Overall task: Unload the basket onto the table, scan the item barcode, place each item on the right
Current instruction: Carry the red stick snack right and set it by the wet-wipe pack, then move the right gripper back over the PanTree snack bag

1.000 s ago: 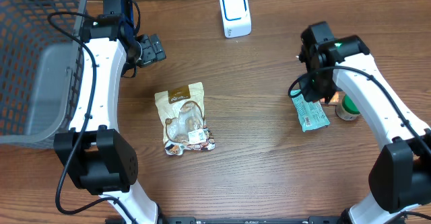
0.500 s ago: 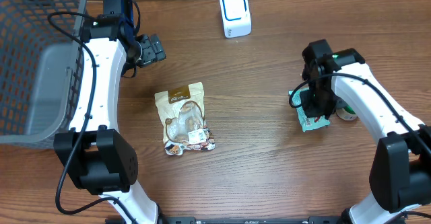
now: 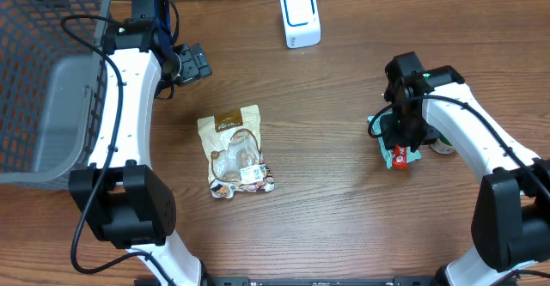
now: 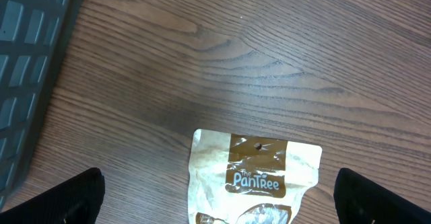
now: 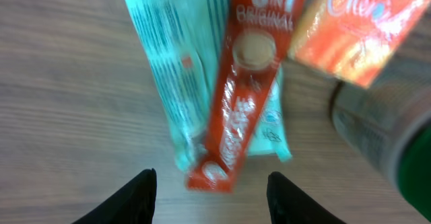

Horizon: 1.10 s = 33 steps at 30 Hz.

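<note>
overhead view of a wooden counter (image 3: 326,209) with two robot arms. a grey mesh basket (image 3: 47,140) sits at the far left and a small white scanner (image 3: 300,17) stands at the back edge. a tan snack bag (image 3: 235,149) lies flat near the middle.

the left gripper (image 3: 194,63) hovers above bare wood, behind the bag and well apart from it. its wrist camera shows what the overhead view cannot: both fingers (image 4: 77,197) stand wide apart at the frame's lower corners, with the bag's top edge and the word "pantree" between them, and the basket's wall along the left edge.

the right gripper (image 3: 400,136) is low over a cluster of items at the right. from above, only a bit of a red sachet (image 3: 399,156), the edges of a teal packet (image 3: 418,155) and a green-lidded can (image 3: 445,145) show past the arm. the blurred right wrist view is fuller: the sachet lies lengthwise on the teal packet, an orange pack (image 5: 350,29) sits at the upper right, and the can is just beside them. the right fingers (image 5: 135,197) are apart, one on each side of the sachet's near end, not clamping it. the sachet is far from the scanner.
</note>
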Each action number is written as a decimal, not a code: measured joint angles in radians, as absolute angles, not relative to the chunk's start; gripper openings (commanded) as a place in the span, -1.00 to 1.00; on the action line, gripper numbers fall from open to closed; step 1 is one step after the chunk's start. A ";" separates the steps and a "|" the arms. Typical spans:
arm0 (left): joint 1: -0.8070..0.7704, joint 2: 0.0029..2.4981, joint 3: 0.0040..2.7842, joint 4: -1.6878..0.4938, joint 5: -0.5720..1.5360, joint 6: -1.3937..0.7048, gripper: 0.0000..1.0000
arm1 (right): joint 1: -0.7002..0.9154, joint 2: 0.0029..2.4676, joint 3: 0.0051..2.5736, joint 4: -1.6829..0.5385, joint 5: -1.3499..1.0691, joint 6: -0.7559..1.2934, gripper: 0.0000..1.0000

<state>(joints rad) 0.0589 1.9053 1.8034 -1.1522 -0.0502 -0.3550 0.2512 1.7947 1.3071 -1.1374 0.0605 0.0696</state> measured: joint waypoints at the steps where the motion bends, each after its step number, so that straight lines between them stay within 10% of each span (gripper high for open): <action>1: 0.059 1.905 1.803 -1.153 -0.050 -0.355 0.99 | 0.252 1.795 1.307 -1.112 0.039 0.087 0.06; 14: 0.059 1.905 1.803 -1.153 -0.050 -0.355 0.99 | 0.525 1.795 1.306 -0.655 -0.274 0.281 0.08; 33: 0.059 1.905 1.803 -1.152 -0.050 -0.355 0.99 | 0.976 2.016 1.303 -0.140 -0.021 0.358 -0.07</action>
<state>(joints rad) 0.0589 1.9053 1.8034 -1.1522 -0.0502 -0.3550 0.9764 2.0155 1.3025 -0.1398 -0.0212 0.3580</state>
